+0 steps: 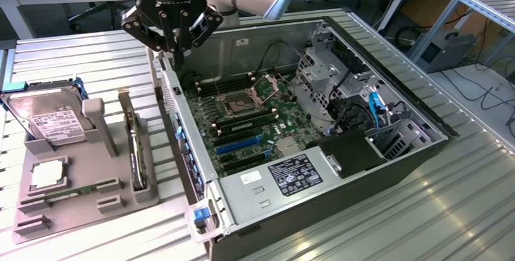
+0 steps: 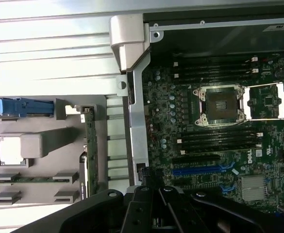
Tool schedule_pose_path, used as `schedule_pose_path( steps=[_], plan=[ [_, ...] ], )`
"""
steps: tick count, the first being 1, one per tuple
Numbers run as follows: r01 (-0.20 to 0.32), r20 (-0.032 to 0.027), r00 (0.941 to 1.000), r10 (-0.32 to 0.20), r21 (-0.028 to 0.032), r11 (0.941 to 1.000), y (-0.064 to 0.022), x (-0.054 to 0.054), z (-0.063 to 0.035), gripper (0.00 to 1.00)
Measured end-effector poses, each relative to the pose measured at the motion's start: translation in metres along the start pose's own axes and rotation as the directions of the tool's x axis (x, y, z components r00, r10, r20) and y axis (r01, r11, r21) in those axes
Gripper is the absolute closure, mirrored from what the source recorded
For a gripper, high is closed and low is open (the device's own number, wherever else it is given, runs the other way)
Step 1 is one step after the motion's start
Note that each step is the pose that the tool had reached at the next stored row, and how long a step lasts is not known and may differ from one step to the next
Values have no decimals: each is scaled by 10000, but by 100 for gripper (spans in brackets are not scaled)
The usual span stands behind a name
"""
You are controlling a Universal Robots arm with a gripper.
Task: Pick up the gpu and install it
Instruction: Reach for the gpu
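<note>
**GPU: HANDLING PROPERTIES AND POSITION RELATIVE TO THE FINGERS**

**Location.** The gpu stands on its long edge in a slot of the grey holder. The holder rests on the slatted metal table, just beside the open computer case, on the exterior view's left. In the wrist view the gpu appears edge-on as a thin strip.

**Handling (judgement).** The card is probably light and stiff, but fragile. Its fan and board components should not take pinch load. The exposed upper edge is the accessible grip site. A pinch across the thin board near mid-length should keep the card level. The faces may be slippery, so a firm, narrow grip is advisable.

**Fingers.** The fingers are closed together and hold nothing. They hang above the case's side wall, near its far corner. The gpu lies well apart from them, lower down and outside that wall.
</note>
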State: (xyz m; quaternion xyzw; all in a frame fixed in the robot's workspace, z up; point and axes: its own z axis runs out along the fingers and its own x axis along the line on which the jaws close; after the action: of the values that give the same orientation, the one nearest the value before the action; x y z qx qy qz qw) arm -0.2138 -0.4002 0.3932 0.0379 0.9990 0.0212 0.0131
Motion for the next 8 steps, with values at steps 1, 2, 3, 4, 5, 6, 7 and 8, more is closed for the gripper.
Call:
schedule_pose_path(
  steps=[1,2,3,4,5,6,7,8],
  plan=[
    [0,0,10000,0,0,10000,0,2,0,89],
    [0,0,10000,0,0,10000,0,3,0,89],
    [0,0,10000,0,0,10000,-1,6,0,89],
    [0,0,10000,0,0,10000,-1,9,0,89],
    [0,0,10000,0,0,10000,-1,11,0,89],
    [0,0,10000,0,0,10000,-3,24,-1,89],
    [0,0,10000,0,0,10000,-6,40,-1,89],
    [0,0,10000,0,0,10000,-6,41,-1,89]
  ],
)
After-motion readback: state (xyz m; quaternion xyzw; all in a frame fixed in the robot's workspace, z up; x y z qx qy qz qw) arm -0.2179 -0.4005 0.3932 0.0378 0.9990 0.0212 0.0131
